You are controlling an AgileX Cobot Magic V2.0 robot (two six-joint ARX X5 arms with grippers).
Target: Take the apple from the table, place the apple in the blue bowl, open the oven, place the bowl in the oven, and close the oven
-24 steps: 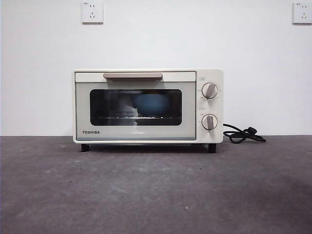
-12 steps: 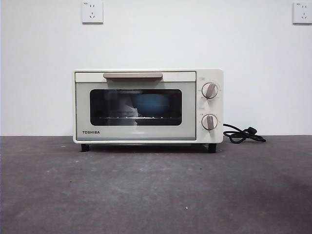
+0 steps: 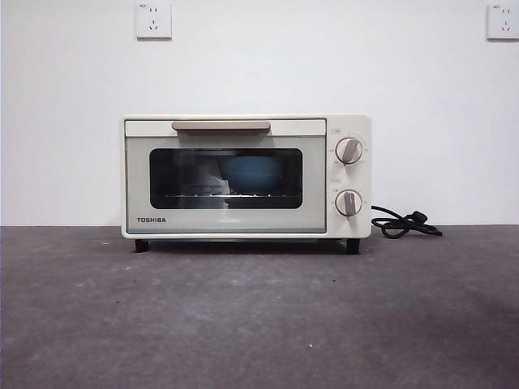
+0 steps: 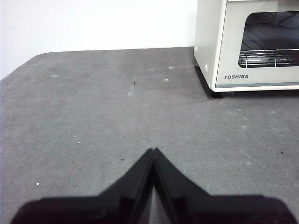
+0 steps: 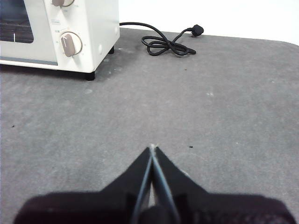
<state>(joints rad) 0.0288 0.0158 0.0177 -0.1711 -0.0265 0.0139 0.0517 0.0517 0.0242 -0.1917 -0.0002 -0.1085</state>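
Oven (image 3: 246, 177) sits at the back of the surface (image 3: 259, 316), door shut, beige bar handle (image 3: 220, 126) along the door's top. Only the front view shows what's inside: the blue bowl (image 3: 250, 174) on the wire rack behind the dark glass, right of the window's centre. Apple not discernible through the glass; can't tell whether it's in the bowl.

Left wrist view catches just the oven's left front corner (image 4: 243, 44) with the TOSHIBA lettering and a slice of rack; no bowl visible from there. Right wrist view catches the opposite corner (image 5: 56, 32) with the lower knob (image 5: 70, 44), plus the black cord (image 5: 166, 44) coiled on the surface beside the oven, plug end lying loose. Front view shows the same cord (image 3: 404, 223) at the oven's right, near the back edge.

Two wall sockets (image 3: 153, 19) high on the white wall, front view only.

Left tool (image 4: 153, 151) jaws pressed together, holding nothing, over bare surface well apart from the oven. Right tool (image 5: 152, 148) likewise closed and empty, over bare surface. Neither arm appears in the front view.

Oven body cream-white, two knobs (image 3: 349, 151) stacked on the right panel, short black feet.
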